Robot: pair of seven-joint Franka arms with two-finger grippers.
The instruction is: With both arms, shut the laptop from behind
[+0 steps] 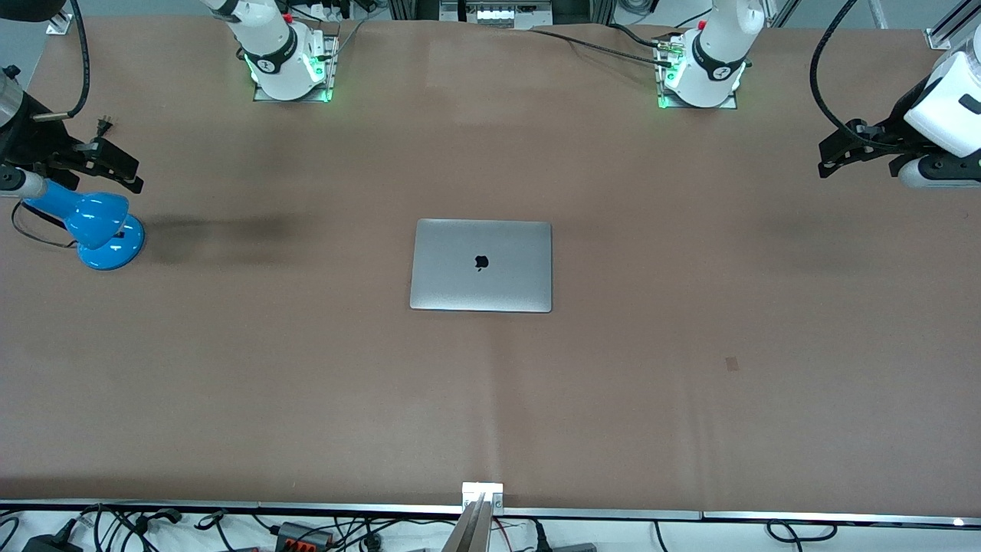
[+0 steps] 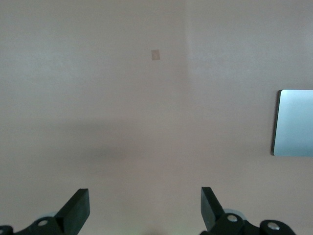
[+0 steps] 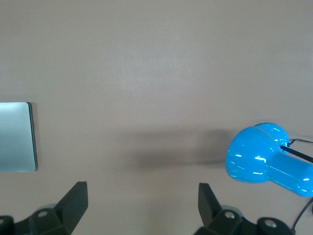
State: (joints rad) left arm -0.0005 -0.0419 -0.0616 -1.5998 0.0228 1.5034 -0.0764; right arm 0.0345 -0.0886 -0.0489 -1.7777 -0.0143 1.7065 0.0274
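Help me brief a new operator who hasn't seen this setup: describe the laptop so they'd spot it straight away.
On the brown table, look at the middle, roughly midway between the two arm bases. The laptop lies there flat and shut, a slim silver-grey rectangle with a black apple logo. The only other object, a blue desk lamp, stands toward the right arm's end.

My worktop (image 1: pixel 306 383) is covered edge to edge in plain brown sheeting, with a faint seam running down its middle. A blue desk lamp (image 1: pixel 100 230) stands toward my right arm's end. A small tan patch (image 1: pixel 732 363) marks the sheet. Tangled black cables (image 1: pixel 153 525) lie under the metal edge rail (image 1: pixel 613 514).
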